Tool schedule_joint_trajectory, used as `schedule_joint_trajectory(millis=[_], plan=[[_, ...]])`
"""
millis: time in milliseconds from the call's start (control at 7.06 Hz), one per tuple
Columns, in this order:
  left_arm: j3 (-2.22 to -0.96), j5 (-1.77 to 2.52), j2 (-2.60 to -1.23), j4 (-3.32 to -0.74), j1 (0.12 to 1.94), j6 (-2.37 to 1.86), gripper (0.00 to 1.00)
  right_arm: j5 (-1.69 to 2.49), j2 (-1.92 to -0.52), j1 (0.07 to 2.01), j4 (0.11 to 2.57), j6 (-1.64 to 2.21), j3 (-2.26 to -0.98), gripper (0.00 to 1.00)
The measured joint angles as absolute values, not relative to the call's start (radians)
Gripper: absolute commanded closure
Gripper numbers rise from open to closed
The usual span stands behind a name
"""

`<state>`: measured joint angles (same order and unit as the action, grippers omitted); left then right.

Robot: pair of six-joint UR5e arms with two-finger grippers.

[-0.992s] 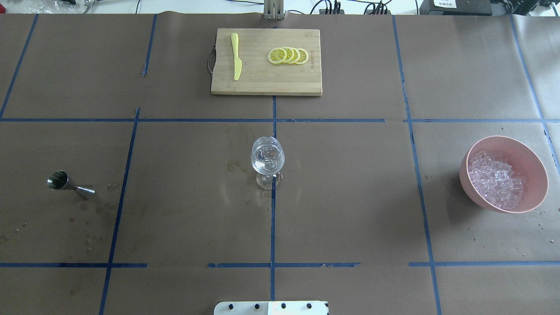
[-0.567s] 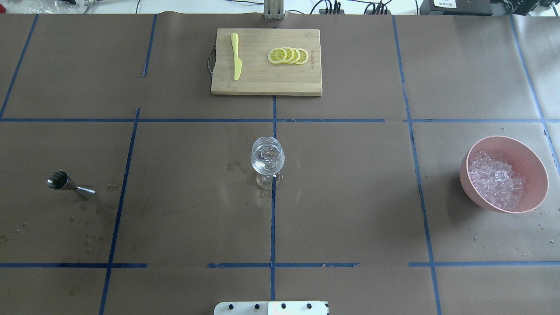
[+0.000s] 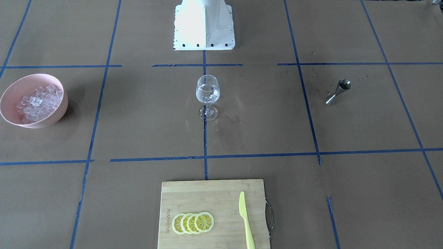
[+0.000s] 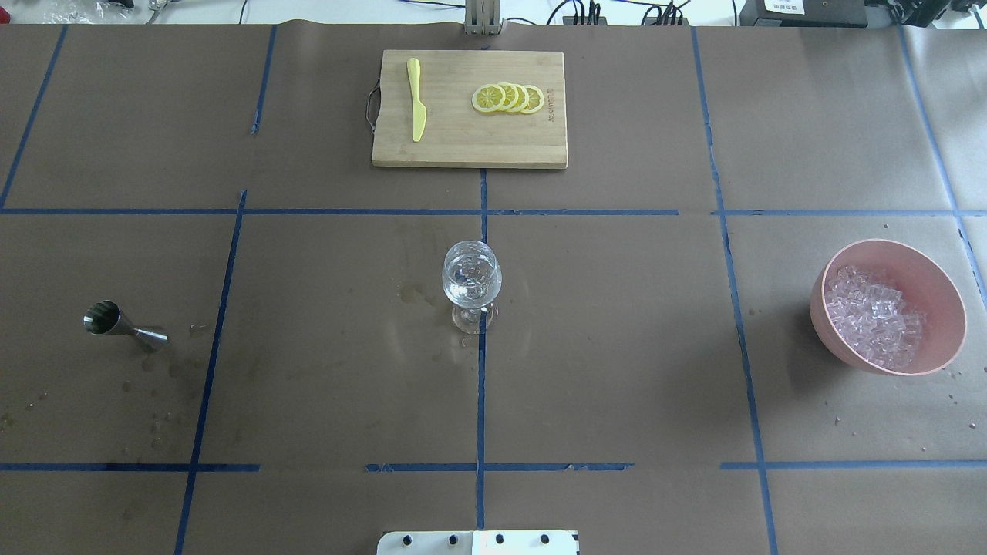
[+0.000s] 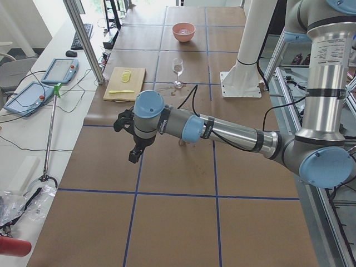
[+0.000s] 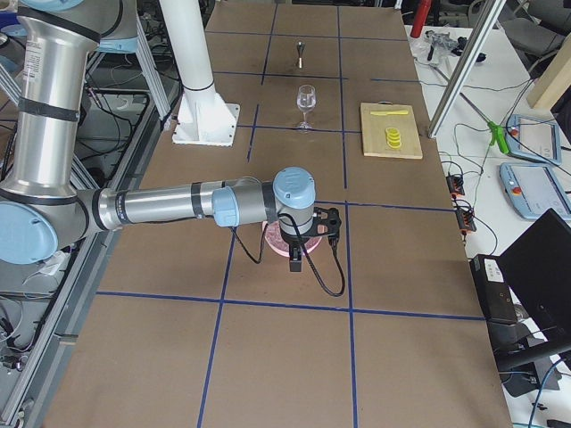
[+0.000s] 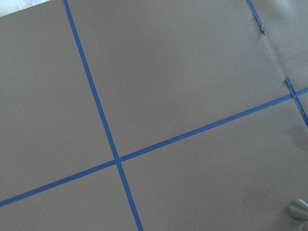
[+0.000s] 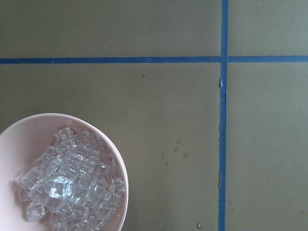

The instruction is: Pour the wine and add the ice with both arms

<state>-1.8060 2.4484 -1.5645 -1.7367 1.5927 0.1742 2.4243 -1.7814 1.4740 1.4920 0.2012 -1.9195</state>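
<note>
The wine glass (image 4: 471, 281) (image 3: 207, 94) stands at the table's middle with clear wine (image 4: 471, 287) low in its bowl and glassy glints in it. The ice (image 4: 875, 316) (image 8: 67, 187) fills a pink bowl (image 4: 829, 339) (image 3: 59, 114) at the right side. A steel jigger (image 4: 116, 322) (image 3: 338, 90) stands at the left. My left gripper (image 5: 134, 155) hangs over bare table left of the jigger. My right gripper (image 6: 295, 259) hovers just right of the bowl. Both grippers show only in the side views, and they are open.
A wooden cutting board (image 4: 524, 146) at the far middle carries lemon slices (image 4: 508, 98) and a yellow knife (image 4: 416, 100). The white pedestal base (image 3: 204, 31) sits at the near edge. Water spots mark the paper around the jigger and the glass.
</note>
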Motion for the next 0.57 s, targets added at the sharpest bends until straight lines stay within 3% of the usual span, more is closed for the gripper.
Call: schedule_joint_trajectory(millis=[283, 567], plan=[[-1.782, 2.619, -1.528, -1.863, 1.580, 0.161, 0.09, 2.433, -1.782, 1.449, 1.458, 0.229, -1.919, 0.00], [-1.769, 2.690, -1.470, -2.017, 1.527, 0.097, 0.05, 2.434, -1.782, 1.419, 1.440, 0.240, -1.918, 0.00]])
